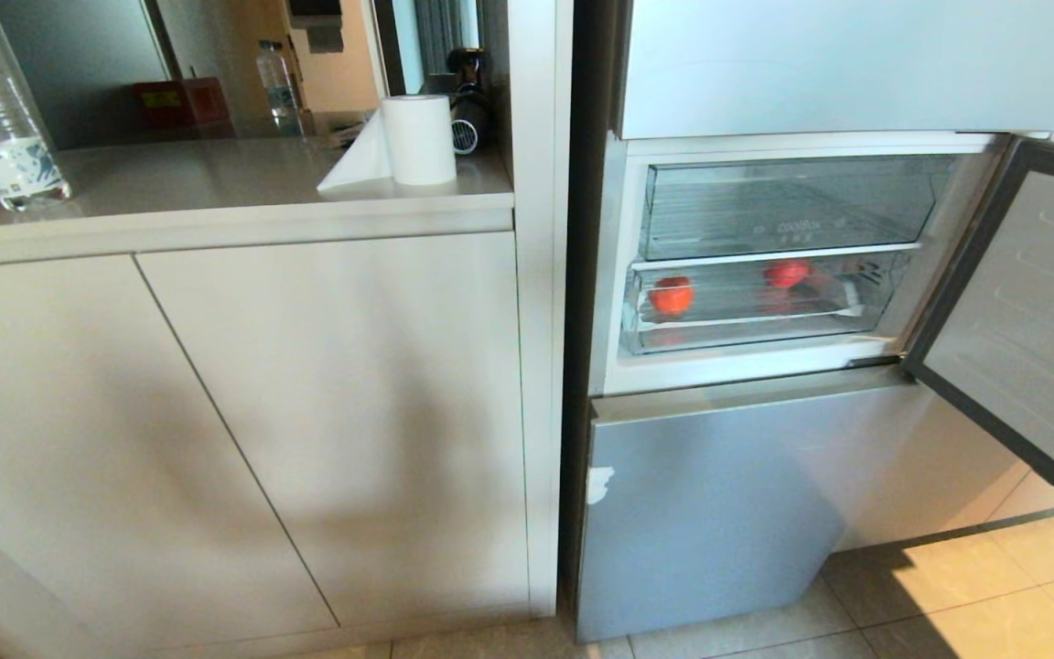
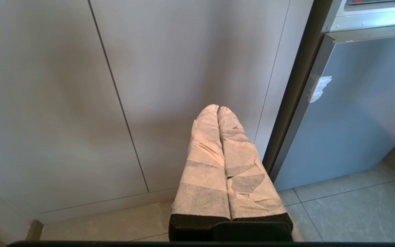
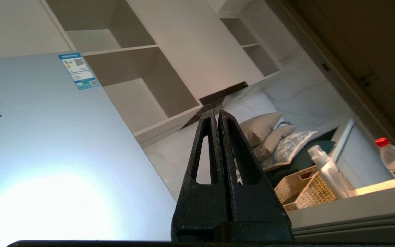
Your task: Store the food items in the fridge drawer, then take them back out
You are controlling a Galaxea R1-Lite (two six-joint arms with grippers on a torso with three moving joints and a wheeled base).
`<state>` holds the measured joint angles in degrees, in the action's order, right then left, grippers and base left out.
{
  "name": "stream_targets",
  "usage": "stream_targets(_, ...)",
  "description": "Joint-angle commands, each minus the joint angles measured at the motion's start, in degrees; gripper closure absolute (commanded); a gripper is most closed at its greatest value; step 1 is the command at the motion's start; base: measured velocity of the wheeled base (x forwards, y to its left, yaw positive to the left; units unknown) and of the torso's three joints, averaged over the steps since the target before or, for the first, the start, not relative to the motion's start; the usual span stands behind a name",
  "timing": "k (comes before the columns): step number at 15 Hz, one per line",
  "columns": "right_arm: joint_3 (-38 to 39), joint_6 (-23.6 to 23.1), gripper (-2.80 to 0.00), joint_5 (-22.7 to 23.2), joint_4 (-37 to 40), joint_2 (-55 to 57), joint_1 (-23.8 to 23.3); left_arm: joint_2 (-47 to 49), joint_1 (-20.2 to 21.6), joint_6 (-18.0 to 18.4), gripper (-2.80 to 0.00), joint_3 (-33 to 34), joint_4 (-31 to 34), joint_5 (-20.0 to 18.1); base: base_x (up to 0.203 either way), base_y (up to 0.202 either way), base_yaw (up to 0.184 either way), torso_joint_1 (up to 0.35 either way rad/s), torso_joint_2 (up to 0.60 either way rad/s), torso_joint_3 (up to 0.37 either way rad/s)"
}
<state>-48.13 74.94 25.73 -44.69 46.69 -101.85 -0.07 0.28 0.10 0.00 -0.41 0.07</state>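
Two glossy red food items lie in the clear fridge drawer (image 1: 747,331), one at its left (image 1: 672,295) and one further back near the middle (image 1: 786,273). The drawer sits in the fridge's open middle compartment. Neither arm shows in the head view. My left gripper (image 2: 218,108), its fingers wrapped in white tape, is shut and empty, hanging low before the cabinet doors beside the fridge's lower door. My right gripper (image 3: 216,113), with bare black fingers, is shut on nothing and points up past the fridge's upper door (image 3: 46,137) toward open wall shelves.
The compartment's door (image 1: 1021,320) stands swung open at the right. A clear bin with faint lettering (image 1: 783,206) sits above the drawer. On the counter (image 1: 216,197) stand a paper towel roll (image 1: 417,139) and a water bottle (image 1: 1,124). The right wrist view shows a wicker basket (image 3: 307,187) and red-capped bottles (image 3: 394,159).
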Motion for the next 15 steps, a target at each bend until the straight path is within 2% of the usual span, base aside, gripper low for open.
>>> stream_targets(1, -0.1, -3.9, 0.00, 0.1, 3.0, -1.0, -0.5, 0.0, 0.1, 0.0, 0.00, 0.1, 0.0, 0.0, 0.000, 0.000, 0.000, 0.000, 0.00, 0.000)
stream_targets(2, 1.2, -5.8, 0.00, 1.0, 3.1, -0.8, 0.3, 0.0, 0.1, 0.0, 0.00, 0.1, 0.0, 0.0, 0.000, 0.000, 0.000, 0.000, 0.00, 0.000)
stream_targets(3, 1.8, -8.0, 0.00, 2.6, 3.1, -0.6, 3.3, 0.0, 0.1, 0.0, 0.00, 0.1, 0.0, 0.0, 0.000, 0.000, 0.000, 0.000, 0.00, 0.000)
stream_targets(4, 2.3, -10.3, 0.00, 4.3, 3.2, -0.2, 7.6, 0.0, 0.1, 0.0, 0.00, 0.1, 0.0, 0.0, 0.000, 0.000, 0.000, 0.000, 0.00, 0.000)
stream_targets(5, 2.6, -12.6, 0.00, 5.1, 3.5, 0.4, 14.0, 0.0, 0.1, 0.0, 0.00, 0.1, 0.0, 0.0, 0.000, 0.000, 0.000, 0.000, 0.00, 0.000)
stream_targets(7, 3.5, -20.5, 0.00, 4.4, 7.5, 1.0, 32.0, 0.0, 0.1, 0.0, 0.00, 0.1, 0.0, 0.0, 0.000, 0.000, 0.000, 0.000, 0.00, 0.000)
stream_targets(8, 4.3, -25.8, 0.00, 1.9, 11.3, 0.9, 41.4, 0.0, 0.1, 0.0, 0.00, 0.1, 0.0, 0.0, 0.000, 0.000, 0.000, 0.000, 0.00, 0.000)
stream_targets(10, 8.4, -36.8, 0.00, -6.9, 18.0, -0.3, 63.7, 0.0, 0.1, 0.0, 0.00, 0.1, 0.0, 0.0, 0.000, 0.000, 0.000, 0.000, 0.00, 0.000)
stream_targets(12, 17.2, -49.3, 0.00, -15.2, 23.5, -4.3, 85.8, 0.0, 0.1, 0.0, 0.00, 0.1, 0.0, 0.0, 0.000, 0.000, 0.000, 0.000, 0.00, 0.000)
stream_targets(14, 32.6, -63.2, 0.00, -22.2, 29.0, -14.1, 100.9, 0.0, 0.1, 0.0, 0.00, 0.1, 0.0, 0.0, 0.000, 0.000, 0.000, 0.000, 0.00, 0.000)
stream_targets(15, 37.2, -66.9, 0.00, -24.0, 30.7, -19.7, 104.3, 0.0, 0.1, 0.0, 0.00, 0.1, 0.0, 0.0, 0.000, 0.000, 0.000, 0.000, 0.00, 0.000)
